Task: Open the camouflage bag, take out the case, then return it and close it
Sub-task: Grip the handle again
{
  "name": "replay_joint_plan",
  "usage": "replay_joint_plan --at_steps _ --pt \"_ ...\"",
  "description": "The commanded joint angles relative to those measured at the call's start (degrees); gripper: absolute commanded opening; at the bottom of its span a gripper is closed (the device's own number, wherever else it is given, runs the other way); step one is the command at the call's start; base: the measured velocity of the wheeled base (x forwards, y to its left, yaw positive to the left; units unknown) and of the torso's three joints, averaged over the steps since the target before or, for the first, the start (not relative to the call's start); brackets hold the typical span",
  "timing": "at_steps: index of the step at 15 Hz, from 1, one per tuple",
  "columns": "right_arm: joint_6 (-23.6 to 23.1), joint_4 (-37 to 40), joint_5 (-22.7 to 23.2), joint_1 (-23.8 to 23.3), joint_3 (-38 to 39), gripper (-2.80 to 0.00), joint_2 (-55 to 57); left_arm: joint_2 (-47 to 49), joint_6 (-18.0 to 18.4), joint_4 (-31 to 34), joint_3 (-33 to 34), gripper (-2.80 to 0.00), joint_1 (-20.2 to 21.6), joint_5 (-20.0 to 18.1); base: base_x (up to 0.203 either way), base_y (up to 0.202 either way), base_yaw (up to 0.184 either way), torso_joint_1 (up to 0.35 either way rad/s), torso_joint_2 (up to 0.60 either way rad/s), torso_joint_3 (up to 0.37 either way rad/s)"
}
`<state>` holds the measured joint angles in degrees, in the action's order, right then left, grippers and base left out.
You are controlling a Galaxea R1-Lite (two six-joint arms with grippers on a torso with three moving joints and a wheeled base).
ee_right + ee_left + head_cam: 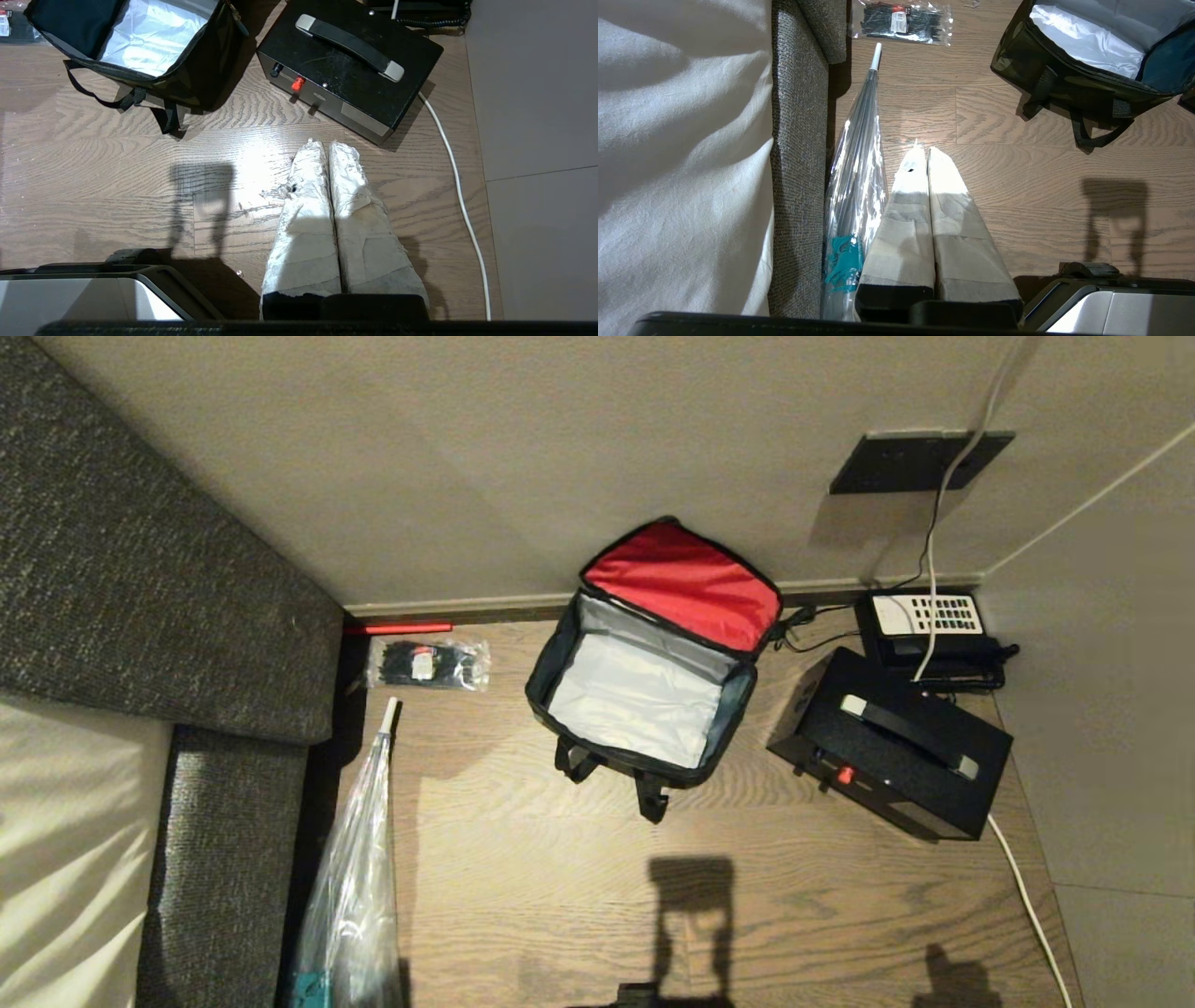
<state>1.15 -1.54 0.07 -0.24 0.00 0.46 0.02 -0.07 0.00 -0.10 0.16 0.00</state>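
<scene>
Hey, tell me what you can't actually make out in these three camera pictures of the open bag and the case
- Camouflage bag: its zipper and clip cannot be seen in the head view; both wrist views crop the bag at the frame edge.
- Case: its far side faces away in the head and right wrist views.
- Packet of cable ties: label too small to read.
- Umbrella: its handle is out of frame, past the bottom edge.
- Telephone: key markings too small.
</scene>
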Motion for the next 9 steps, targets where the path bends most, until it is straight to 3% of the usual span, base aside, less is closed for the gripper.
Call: replay_joint_plan --at_steps 1,9 --pt "0.0 -0.05 0.02 -0.02 0.79 -2.8 0.24 -0.11 -0.01 0.0 0.01 -2.8 0.02 0.0 0.0 0.0 0.0 0.0 0.0 0.0" --pt "-0.85 0.04 0.1 -0.02 0.79 -2.8 0.24 -0.11 -0.01 0.0 0.01 -2.8 0.02 0.0 0.0 0.0 0.0 0.0 0.0 0.0"
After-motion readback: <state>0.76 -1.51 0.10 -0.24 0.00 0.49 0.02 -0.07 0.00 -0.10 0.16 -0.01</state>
